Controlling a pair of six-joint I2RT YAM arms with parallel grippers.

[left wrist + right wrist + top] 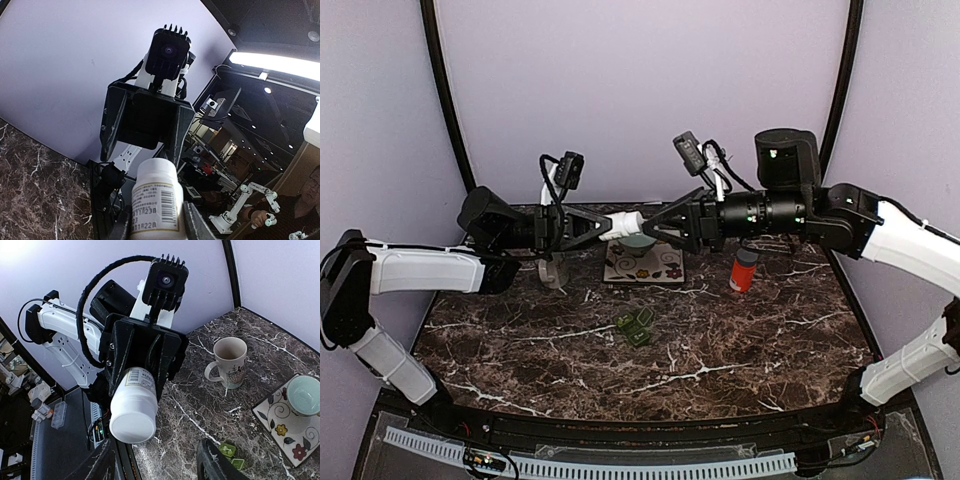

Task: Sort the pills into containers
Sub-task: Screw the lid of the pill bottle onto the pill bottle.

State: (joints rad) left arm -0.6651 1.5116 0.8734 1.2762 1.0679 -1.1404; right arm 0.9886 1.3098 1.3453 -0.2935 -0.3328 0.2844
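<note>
One bottle fills left jaws; right jaws gape.

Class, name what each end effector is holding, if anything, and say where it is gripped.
Left end effector clamps a white bottle by its labelled body, plain white end pointing out. Right end effector is open, holding nothing.

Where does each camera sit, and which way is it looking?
Top external: above and behind the arms, looking down on the dark marble table; the left gripper and right gripper face each other in mid-air.
Left wrist: on the left arm, facing the right gripper; its own gripper clamps a white plastic pill bottle.
Right wrist: on the right arm, facing the left gripper, above a beige ceramic mug and a small dark green pill box; its own open fingers show.
Shared: both wrist views show the bottle, from opposite ends.
</note>
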